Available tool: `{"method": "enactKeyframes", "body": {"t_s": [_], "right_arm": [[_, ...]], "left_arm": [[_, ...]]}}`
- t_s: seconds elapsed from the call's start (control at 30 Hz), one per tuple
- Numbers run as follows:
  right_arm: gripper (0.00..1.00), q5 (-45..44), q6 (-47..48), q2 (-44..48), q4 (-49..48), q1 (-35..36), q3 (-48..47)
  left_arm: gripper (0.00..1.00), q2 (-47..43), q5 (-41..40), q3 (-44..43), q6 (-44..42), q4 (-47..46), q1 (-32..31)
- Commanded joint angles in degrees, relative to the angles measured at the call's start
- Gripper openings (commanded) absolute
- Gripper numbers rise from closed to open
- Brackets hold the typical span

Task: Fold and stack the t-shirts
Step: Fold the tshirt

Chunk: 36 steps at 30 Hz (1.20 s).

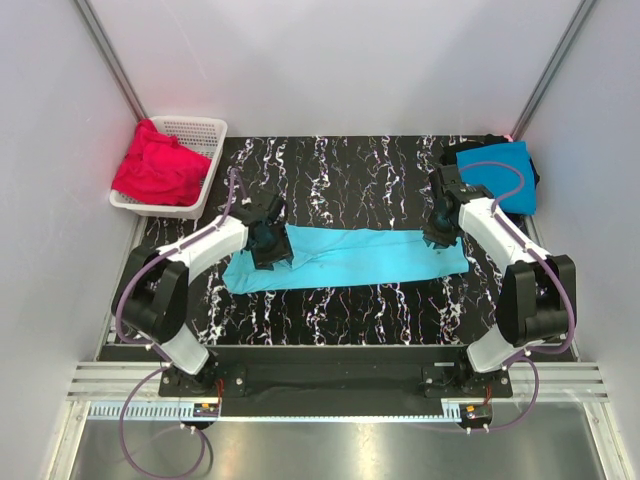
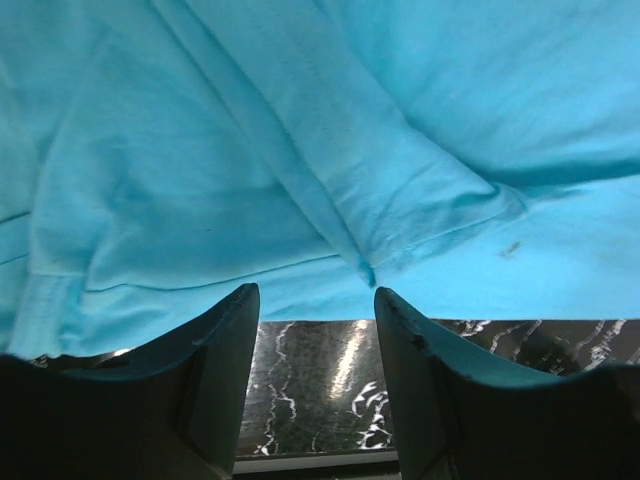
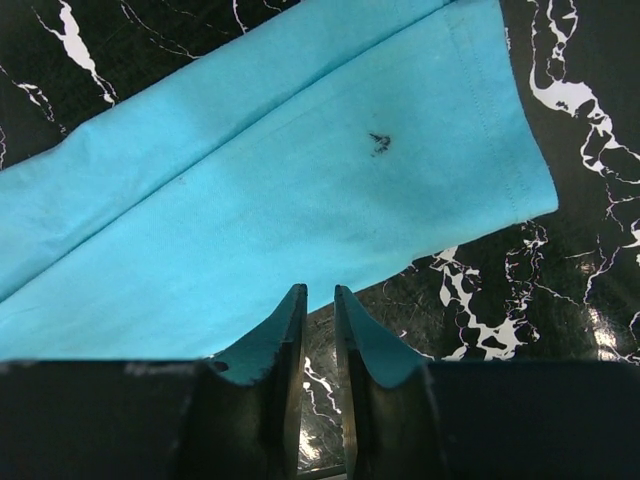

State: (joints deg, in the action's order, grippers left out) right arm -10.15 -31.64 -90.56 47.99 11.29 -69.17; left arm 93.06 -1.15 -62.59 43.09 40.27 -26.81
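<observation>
The light turquoise t-shirt (image 1: pixel 350 258) lies along the middle of the desk (image 1: pixel 350 165), folded into a long narrow strip that runs from left to right. In the right wrist view its plain surface carries one small dark speck (image 3: pixel 380 143) near the stitched hem at the strip's right end.

The left end effector (image 1: pixel 268 245) is low over the strip's left part. In its own view, its fingers (image 2: pixel 225 350) stand well apart with turquoise cloth showing between the tips and the black, white-veined desk below it. A crease in the shirt lies just beyond the tips.

The right end effector (image 1: pixel 438 238) is at the strip's right part. Its fingers (image 3: pixel 290 330) are drawn almost together with a thin slit between them, and the tips sit at the near edge of the fabric. I cannot tell whether any cloth is caught.

At the far right corner of the desk, a folded deeper blue t-shirt (image 1: pixel 500 175) rests on a black t-shirt (image 1: pixel 478 145) that shows only at its edges.

At the far left, red t-shirts (image 1: pixel 158 168) are heaped in a white lattice basket (image 1: pixel 200 128) and spill over its left rim.
</observation>
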Motion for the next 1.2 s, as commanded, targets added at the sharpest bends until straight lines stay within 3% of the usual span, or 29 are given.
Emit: {"method": "enactKeyframes", "body": {"t_s": [0.0,0.4,0.5,0.53,0.67,1.03,1.17], "right_arm": [[0.24,-2.50,-0.71,0.30,0.09,0.49,0.08],[0.24,-3.21,-0.62,0.12,-0.09,0.58,1.58],[0.24,-3.21,-0.53,0.21,-0.09,0.66,1.58],[0.24,-3.21,-0.53,0.13,0.00,0.58,1.67],[0.24,-3.29,-0.53,-0.14,0.00,0.66,2.02],[0.23,-3.38,-0.62,-1.19,-0.44,0.84,2.46],[0.23,-3.38,-0.62,-1.72,-0.61,1.10,2.46]], "left_arm": [[0.55,0.02,5.98,1.15,1.20,-7.39,-0.09],[0.55,3.97,9.41,1.50,5.07,-11.27,-2.90],[0.43,4.94,8.18,0.80,5.25,-11.27,-3.78],[0.26,5.12,8.00,0.63,5.25,-11.27,-3.87],[0.03,5.29,7.47,-0.25,5.25,-11.09,-3.95],[0.00,-0.50,1.32,-3.94,3.58,-6.09,-4.31],[0.00,1.15,-5.25,-8.06,1.83,-4.59,-4.39]]}}
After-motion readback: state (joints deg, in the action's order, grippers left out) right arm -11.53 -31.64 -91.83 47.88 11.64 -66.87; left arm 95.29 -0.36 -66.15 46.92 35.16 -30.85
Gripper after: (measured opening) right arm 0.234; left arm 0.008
